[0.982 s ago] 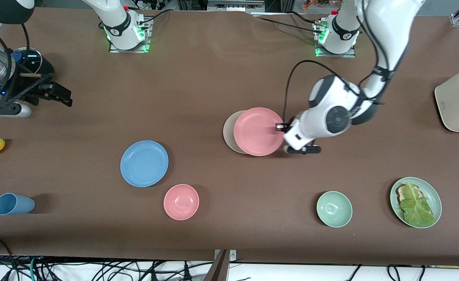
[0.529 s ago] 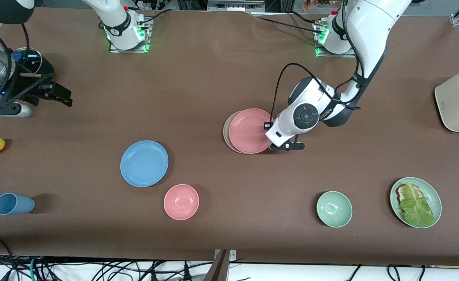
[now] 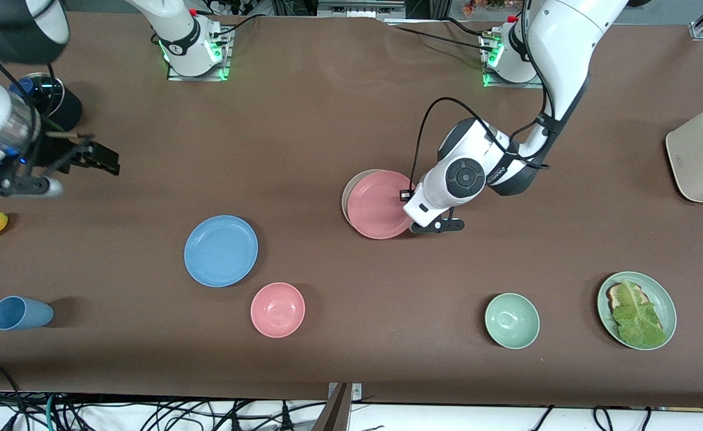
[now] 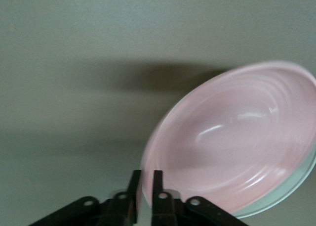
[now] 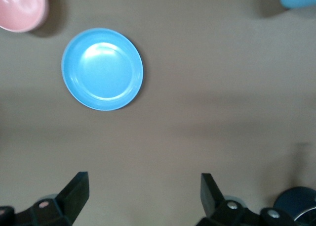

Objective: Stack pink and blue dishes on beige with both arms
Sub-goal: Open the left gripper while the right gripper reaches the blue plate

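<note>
Brown table w/ dishes. Left gripper pinches the pink plate rim, fingers barely apart; plate is held tilted over the beige plate, a bit off-center. Right gripper spread wide, up over the table's right-arm end. Next, I think: let go, then right arm gets the blue plate.

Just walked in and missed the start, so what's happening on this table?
The left gripper has its fingers on either side of the rim of the pink plate, which is held tilted over the beige plate, a bit off-centre. The right gripper hangs open toward the right arm's end of the table, holding nothing. The blue plate lies on the table, not yet stacked.
</note>
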